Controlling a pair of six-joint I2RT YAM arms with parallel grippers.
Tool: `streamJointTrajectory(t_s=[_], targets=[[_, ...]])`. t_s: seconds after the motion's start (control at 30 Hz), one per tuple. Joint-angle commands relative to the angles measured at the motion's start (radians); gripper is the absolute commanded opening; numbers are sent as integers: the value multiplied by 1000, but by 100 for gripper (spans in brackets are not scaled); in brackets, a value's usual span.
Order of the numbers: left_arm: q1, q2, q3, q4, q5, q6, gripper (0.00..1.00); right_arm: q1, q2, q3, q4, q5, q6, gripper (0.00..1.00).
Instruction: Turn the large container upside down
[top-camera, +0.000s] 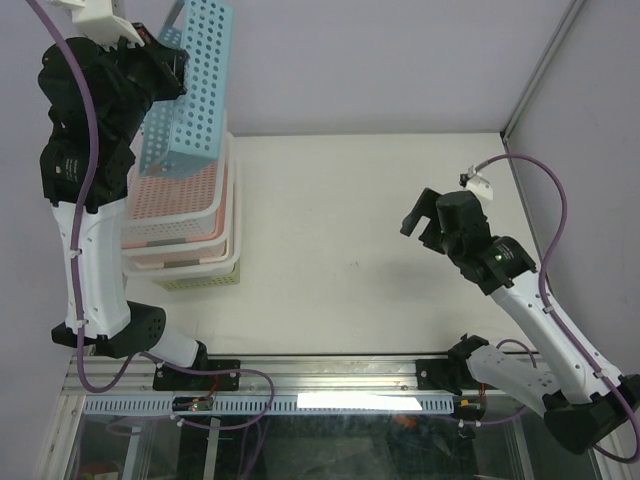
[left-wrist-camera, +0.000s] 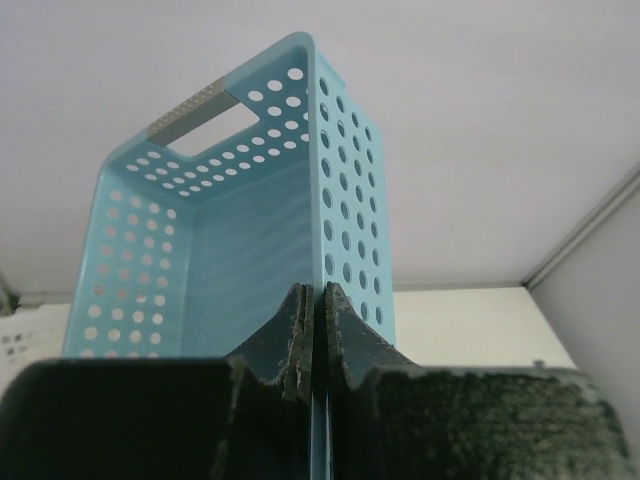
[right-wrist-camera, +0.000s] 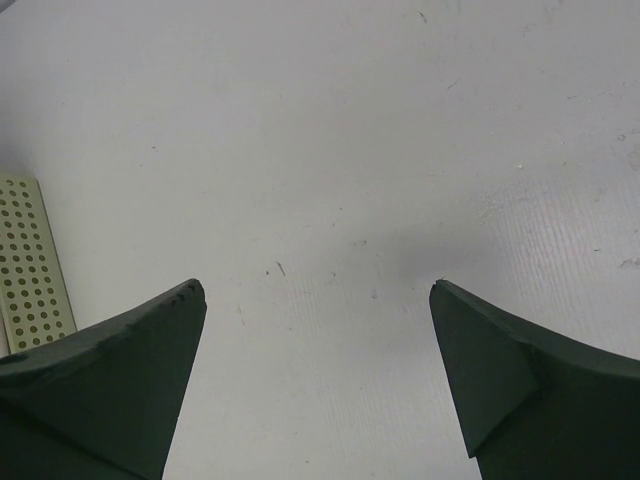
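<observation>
The large container (top-camera: 236, 252) is a light blue perforated basket, held above a stack at the table's left edge. A pink basket (top-camera: 180, 195) sits in the stack's top. My left gripper (top-camera: 172, 62) is shut on the side wall of the light blue perforated basket (top-camera: 195, 95) and holds it tilted in the air above the stack. In the left wrist view the fingertips (left-wrist-camera: 300, 320) pinch the blue wall (left-wrist-camera: 350, 250). My right gripper (top-camera: 425, 212) is open and empty over bare table at the right, as the right wrist view (right-wrist-camera: 315, 295) shows.
A pale green perforated basket (top-camera: 200, 281) lies at the bottom of the stack; its corner shows in the right wrist view (right-wrist-camera: 35, 260). The enclosure's walls stand at the back and right. The arm bases and a metal rail (top-camera: 330, 372) line the near edge.
</observation>
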Motion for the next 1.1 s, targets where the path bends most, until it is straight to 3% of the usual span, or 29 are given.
streamJointTrajectory(t_s=[0.0,0.4,0.6,0.87,1.07], targets=[[5,0,81,170,151,-45,0,-4,-41,34,-1,28,21,99],[-24,25,50,389,540,-305,0,-4,-148,133,-95,106,7,99],[-236,114,21,412,490,-291,0,-3,-242,236,-143,186,-49,99],[-360,300,-14,487,533,-373,0,-4,-352,329,-58,159,-185,99],[-400,404,-118,610,610,-506,0,-3,-345,352,-77,149,-194,99]])
